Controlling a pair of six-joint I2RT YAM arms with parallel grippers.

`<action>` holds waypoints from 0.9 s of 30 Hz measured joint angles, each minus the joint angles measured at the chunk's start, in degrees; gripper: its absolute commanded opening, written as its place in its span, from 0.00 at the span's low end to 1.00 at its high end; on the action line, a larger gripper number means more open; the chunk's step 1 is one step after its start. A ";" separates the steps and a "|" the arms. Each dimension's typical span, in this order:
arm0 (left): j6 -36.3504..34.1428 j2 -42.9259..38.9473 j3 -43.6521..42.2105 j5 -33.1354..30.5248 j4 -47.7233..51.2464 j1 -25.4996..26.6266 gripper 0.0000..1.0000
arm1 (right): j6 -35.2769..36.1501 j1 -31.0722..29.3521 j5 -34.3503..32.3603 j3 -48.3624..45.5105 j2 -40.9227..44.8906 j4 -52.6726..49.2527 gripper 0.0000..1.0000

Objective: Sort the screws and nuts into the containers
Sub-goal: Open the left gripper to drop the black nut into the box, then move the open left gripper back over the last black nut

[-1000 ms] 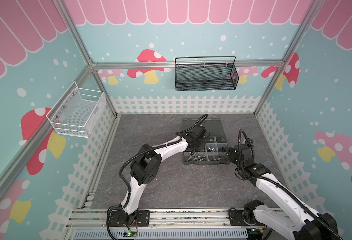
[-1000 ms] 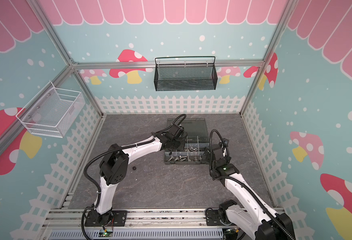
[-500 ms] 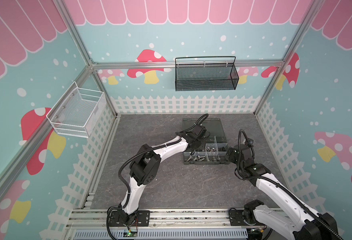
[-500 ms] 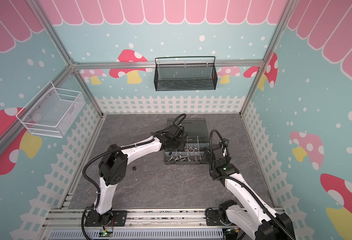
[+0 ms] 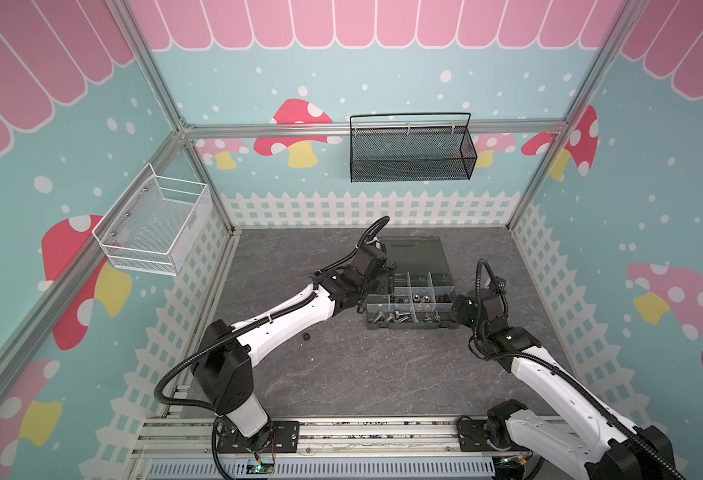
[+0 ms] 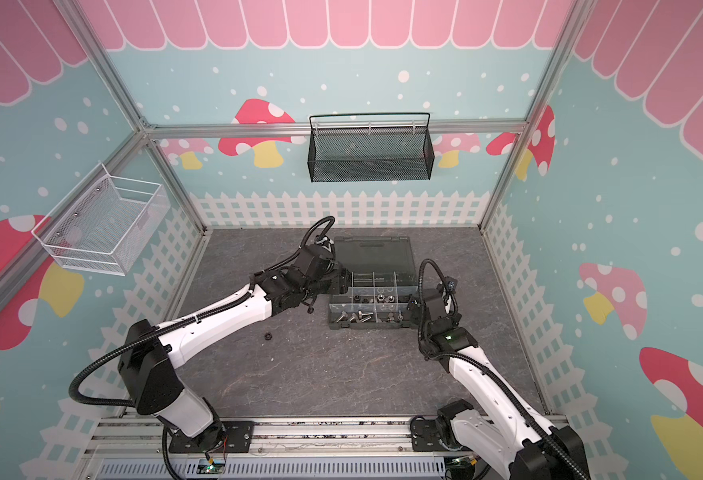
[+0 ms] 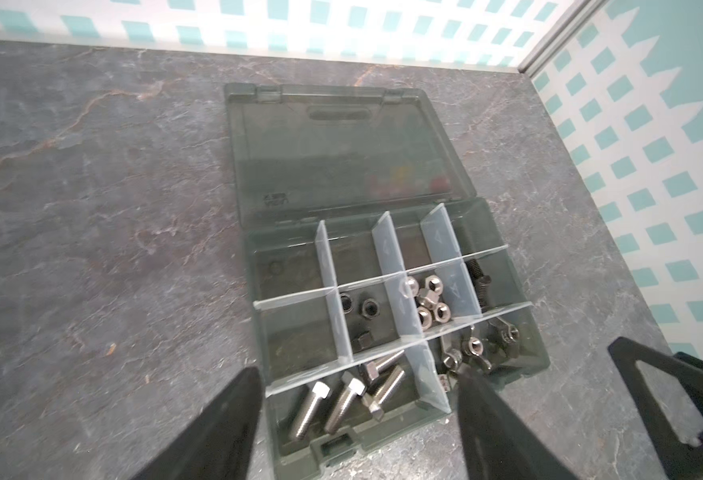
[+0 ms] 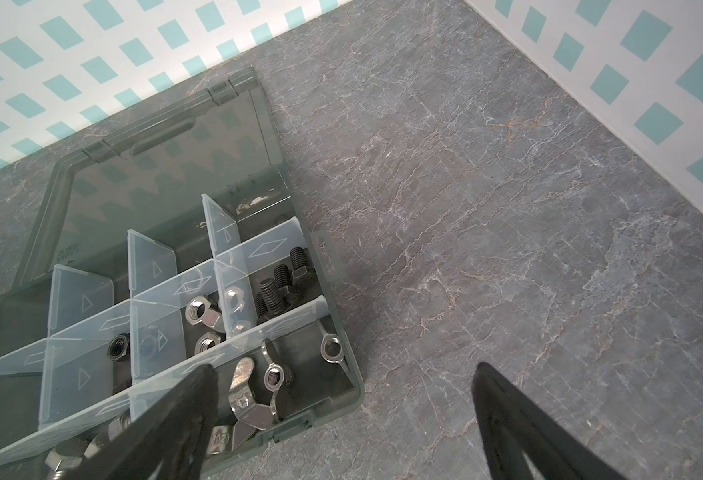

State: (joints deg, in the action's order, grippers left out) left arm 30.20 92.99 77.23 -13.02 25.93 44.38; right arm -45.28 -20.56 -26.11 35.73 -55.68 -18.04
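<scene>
Both pincers hang at the open organizer box [image 5: 408,325]. The left gripper [image 7: 358,370] stands over the near end of its containers [image 7: 295,340], jaws well apart and nothing between them. The right gripper [image 8: 343,368], at the opposite end, gapes wide and is likewise empty.

Silver screws [image 7: 341,399] lie in the near compartment, silver nuts [image 7: 428,303] and black nuts [image 7: 358,307] in the middle row, black screws [image 8: 283,282] at the far end and wing nuts [image 7: 474,345] beside them. One stray black nut [image 5: 306,336] lies on the table [image 5: 341,374], well apart from the box.

The step in hand looks like fetching that stray. To do it well, lift the left arm clear of the thin dividers first, come straight down over the nut, close gently (it is tiny and may skid), then let go low over the black-nut compartment.

One left finger masks part of the box's near edge. A dark piece beside the black nuts could be a screw or a nut, and a faint ring in the far corner compartment cannot be made out.
</scene>
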 measured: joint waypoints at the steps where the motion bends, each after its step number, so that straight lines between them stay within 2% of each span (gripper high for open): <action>1: 0.07 -1.11 -2.05 -0.98 0.17 0.00 0.81 | 0.00 0.00 0.02 0.00 -0.02 0.00 0.97; 7: 2.25 -8.81 -13.88 -6.49 3.28 -0.59 0.84 | 0.00 0.00 0.11 0.00 -0.07 0.02 0.97; 11: 4.44 -14.58 -20.48 -8.13 6.05 -3.17 0.83 | 0.00 0.00 0.24 0.00 -0.26 0.07 0.97; 18: 8.28 -21.73 -30.18 -7.96 10.56 -8.04 0.79 | -0.02 0.00 0.70 0.00 -1.42 0.52 0.97; 27: 10.40 -22.82 -36.37 -5.88 13.33 -11.67 0.67 | -0.04 0.00 1.57 0.00 -2.12 0.96 0.97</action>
State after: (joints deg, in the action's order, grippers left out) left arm 40.60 70.17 40.86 -18.90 39.27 32.71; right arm -45.32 -20.56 -24.53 35.73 -57.80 -17.08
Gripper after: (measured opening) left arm 0.699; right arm 0.969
